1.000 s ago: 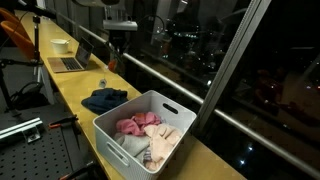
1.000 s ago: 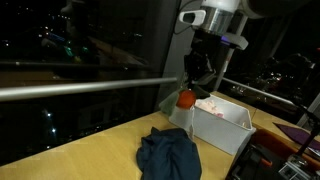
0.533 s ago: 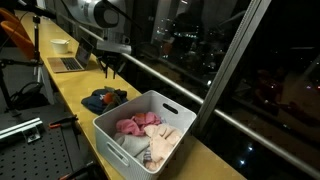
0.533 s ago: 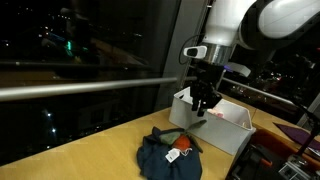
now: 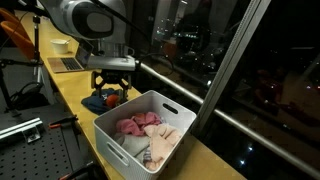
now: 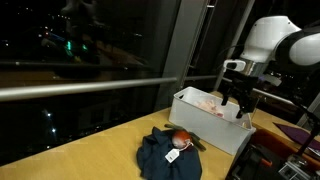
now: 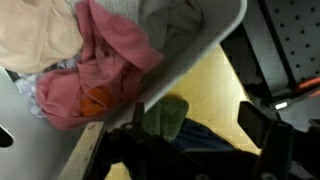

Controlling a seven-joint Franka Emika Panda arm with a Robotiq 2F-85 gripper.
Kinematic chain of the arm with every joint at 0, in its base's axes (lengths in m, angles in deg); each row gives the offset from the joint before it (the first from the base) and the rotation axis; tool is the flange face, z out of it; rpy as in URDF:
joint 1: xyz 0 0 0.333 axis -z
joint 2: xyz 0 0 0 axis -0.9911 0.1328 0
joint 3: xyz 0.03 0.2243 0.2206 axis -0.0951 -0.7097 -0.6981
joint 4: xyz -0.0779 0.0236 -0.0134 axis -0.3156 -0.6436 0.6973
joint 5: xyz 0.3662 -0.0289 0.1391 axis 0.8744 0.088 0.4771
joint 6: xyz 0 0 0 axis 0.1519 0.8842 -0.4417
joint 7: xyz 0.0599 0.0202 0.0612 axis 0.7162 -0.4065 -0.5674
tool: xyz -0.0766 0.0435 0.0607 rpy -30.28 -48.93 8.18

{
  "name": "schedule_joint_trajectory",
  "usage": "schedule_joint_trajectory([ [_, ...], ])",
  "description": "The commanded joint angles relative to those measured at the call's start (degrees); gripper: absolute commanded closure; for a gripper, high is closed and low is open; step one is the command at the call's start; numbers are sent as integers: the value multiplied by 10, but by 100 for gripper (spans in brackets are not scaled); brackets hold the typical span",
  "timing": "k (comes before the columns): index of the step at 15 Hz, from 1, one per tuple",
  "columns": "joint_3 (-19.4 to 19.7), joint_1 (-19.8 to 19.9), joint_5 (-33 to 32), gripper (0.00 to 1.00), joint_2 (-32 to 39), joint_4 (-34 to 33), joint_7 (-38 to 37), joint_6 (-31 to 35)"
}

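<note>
Exterior views, left to right:
- A laptop (image 5: 68, 63) is sitting open at the far end of the yellow table (image 5: 70, 95).
- The dark blue garment (image 5: 98, 102) is lying crumpled on the table, just beside the white bin (image 5: 118, 142).
- The orange-red item (image 5: 112, 98) is resting on top of that garment.
- The gripper (image 5: 112, 90) is hanging raised above that end of the bin.

From the opposite side:
- The garment (image 6: 160, 162) is showing in the foreground.
- The orange-red item (image 6: 182, 140) is lying on the garment's bin-side edge, touching it.
- A white tag (image 6: 172, 155) is lying just beside the item.
- The bin (image 6: 215, 132) is standing behind them.
- The gripper (image 6: 240, 103) is hovering over the bin's near end, close to the garment and the item.

Wrist view:
- Pink cloth (image 7: 70, 90) is filling the bin (image 7: 195, 55).
- A green patch (image 7: 165, 118) is showing on the dark fabric outside the wall.

Fingers:
- The fingers (image 7: 265, 135) are standing spread wide and released, gripping nothing.
- The item is lying below them and off to one side, not between them.
</note>
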Motion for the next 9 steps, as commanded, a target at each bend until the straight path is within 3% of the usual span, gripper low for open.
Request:
schedule_joint_trajectory([
  [1,52,27,-52,0,-112,78,68,45],
  [4,95,40,-75,0,-156,72,136,74],
  [9,144,26,-37,0,-99,2,255,128],
])
